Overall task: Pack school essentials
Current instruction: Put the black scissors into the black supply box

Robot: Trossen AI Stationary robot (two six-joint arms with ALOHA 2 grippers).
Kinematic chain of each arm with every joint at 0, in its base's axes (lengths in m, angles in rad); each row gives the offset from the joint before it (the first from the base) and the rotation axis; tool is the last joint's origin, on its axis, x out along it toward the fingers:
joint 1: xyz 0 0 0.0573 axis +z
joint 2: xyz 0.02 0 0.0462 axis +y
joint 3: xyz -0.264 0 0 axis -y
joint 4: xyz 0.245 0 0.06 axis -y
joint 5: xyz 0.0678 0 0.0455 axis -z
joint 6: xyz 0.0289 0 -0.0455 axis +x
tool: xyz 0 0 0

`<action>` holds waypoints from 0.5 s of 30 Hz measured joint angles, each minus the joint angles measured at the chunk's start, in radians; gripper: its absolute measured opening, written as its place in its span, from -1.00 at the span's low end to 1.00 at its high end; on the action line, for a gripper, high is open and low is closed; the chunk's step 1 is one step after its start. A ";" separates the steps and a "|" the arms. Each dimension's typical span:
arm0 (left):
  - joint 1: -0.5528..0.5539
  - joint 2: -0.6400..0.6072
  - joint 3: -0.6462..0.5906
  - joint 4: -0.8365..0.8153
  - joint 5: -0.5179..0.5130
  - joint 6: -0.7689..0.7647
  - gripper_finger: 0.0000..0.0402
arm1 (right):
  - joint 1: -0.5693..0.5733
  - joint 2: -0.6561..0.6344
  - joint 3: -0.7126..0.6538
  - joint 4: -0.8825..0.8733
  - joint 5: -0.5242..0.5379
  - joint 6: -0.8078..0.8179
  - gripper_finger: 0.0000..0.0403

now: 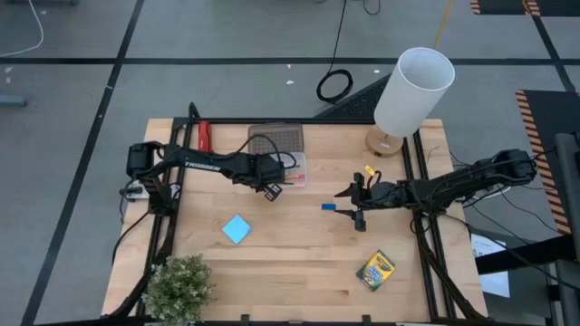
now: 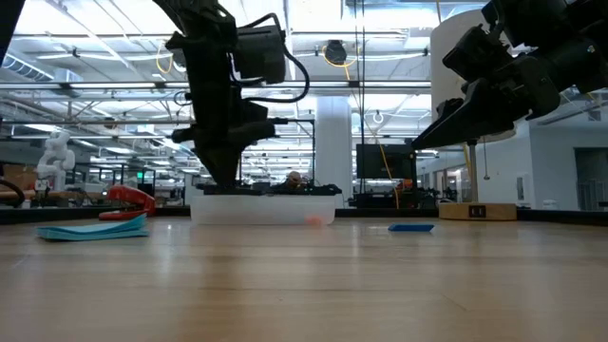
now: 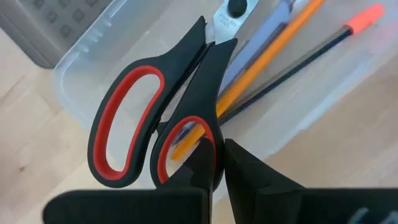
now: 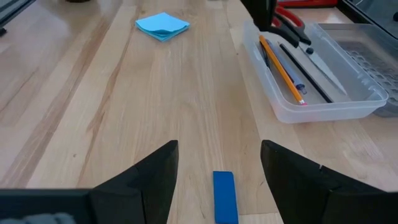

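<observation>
Wooden table [image 1: 299, 263]: left pincer [image 1: 270, 188] grips the scissors [image 3: 155, 124] over the clear tray [image 4: 323, 93] of pencils [image 4: 281, 68]; right pincer [image 4: 217, 163] hangs wide open, empty, above the eraser [image 4: 224, 196].

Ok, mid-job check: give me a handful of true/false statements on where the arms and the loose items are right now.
1. The left gripper is at the scissors in the clear tray. True.
2. The eraser is already in the tray. False: it lies on the table, between the right gripper's open fingers.
3. The note pad sits on the bare table. True.
4. The crayon box is held by the right gripper. False: it lies alone near the table's front edge.
5. Pencils lie in the tray. True.
</observation>
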 joint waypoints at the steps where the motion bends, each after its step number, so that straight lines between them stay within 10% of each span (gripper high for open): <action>1: 0.002 0.004 0.000 0.016 0.003 0.000 -0.87 | 0.000 0.000 0.000 -0.003 0.000 0.000 0.10; 15: 0.023 0.039 0.000 0.068 0.006 0.005 -0.87 | 0.000 0.000 0.000 -0.003 0.000 -0.001 0.10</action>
